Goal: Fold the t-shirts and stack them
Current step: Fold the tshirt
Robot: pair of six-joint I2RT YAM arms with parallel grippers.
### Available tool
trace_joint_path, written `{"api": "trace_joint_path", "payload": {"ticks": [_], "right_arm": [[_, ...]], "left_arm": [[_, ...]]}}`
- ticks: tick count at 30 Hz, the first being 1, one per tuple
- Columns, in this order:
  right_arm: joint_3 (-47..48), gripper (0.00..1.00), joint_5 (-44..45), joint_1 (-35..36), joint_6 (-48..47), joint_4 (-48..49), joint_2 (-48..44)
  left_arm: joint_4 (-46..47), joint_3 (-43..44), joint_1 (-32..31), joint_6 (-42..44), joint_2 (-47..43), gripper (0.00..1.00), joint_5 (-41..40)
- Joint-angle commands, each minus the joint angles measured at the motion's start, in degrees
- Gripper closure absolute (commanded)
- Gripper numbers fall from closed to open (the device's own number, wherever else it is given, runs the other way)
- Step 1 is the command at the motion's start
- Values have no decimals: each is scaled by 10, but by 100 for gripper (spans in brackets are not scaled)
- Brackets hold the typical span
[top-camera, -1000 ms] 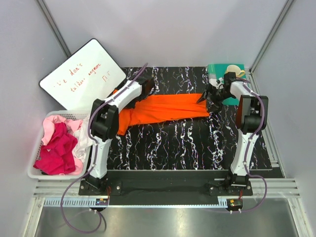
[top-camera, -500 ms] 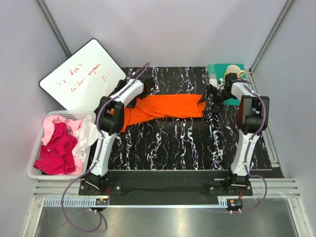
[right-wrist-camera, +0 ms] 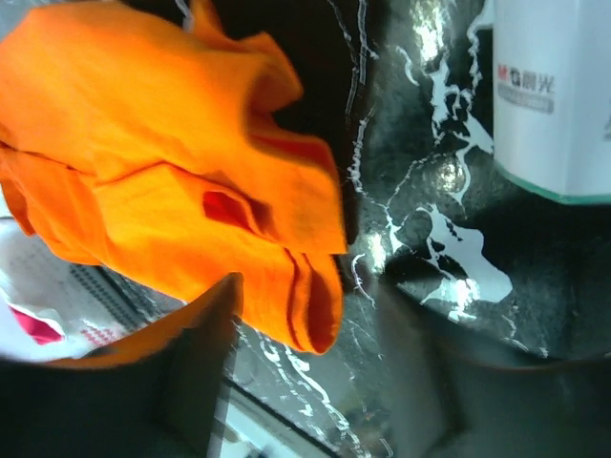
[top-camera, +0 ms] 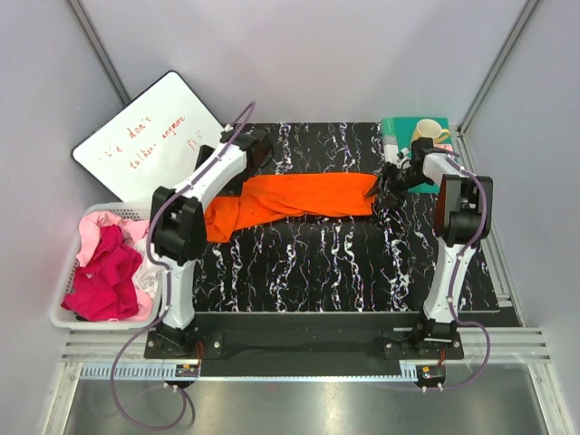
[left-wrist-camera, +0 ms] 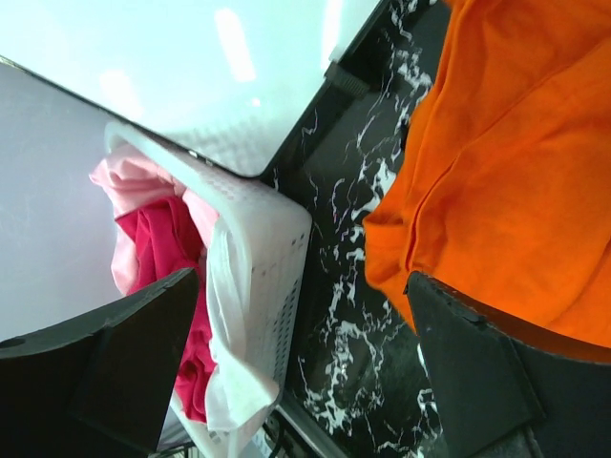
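Orange t-shirt [top-camera: 299,195] lay part-folded, unstacked; pink t-shirts [top-camera: 104,272] waited in the basket [top-camera: 59,319] at 9 o'clock. Left tool [top-camera: 251,145] and right tool [top-camera: 379,188] both gaped apart.

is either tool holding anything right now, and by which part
Nothing is held. The left tool is open and empty; the right tool stands open at the right end of the orange t-shirt, not pinching it.
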Motion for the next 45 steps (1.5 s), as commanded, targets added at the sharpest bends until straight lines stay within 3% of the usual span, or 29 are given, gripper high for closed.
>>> {"api": "trace_joint_path", "payload": {"ticks": [1, 6, 13, 15, 20, 22, 23, 26, 27, 29, 36, 43, 45], "right_arm": [[-5, 57, -17, 11, -3, -8, 20], [12, 74, -29, 24, 8, -8, 43], [25, 84, -30, 35, 17, -8, 54], [22, 100, -25, 36, 14, -8, 53], [10, 100, -11, 35, 8, -9, 47], [2, 100, -7, 35, 6, -9, 45], [-1, 100, -7, 35, 5, -9, 44], [-7, 100, -8, 35, 1, -9, 42], [-8, 100, -7, 35, 0, -8, 42], [-12, 100, -7, 35, -1, -9, 42], [-8, 100, -12, 35, -3, -9, 44], [-3, 100, -13, 35, 0, -8, 47], [-2, 100, -16, 35, 0, -8, 47]], "left_arm": [[-41, -53, 1, -32, -49, 1, 46], [-13, -101, 1, -19, -69, 1, 110], [53, -147, 13, -3, -54, 1, 177], [71, -149, 17, 3, -50, 1, 182], [101, -126, 35, 26, -30, 6, 190], [109, -118, 46, 34, -25, 20, 196], [114, -116, 51, 39, -24, 34, 205], [116, -104, 71, 43, -17, 47, 224], [118, -102, 81, 46, -13, 63, 232], [123, -95, 90, 48, -8, 72, 248], [132, -79, 113, 53, 15, 73, 276], [143, -87, 114, 61, 10, 60, 322], [146, -89, 114, 61, 15, 64, 331]]}}
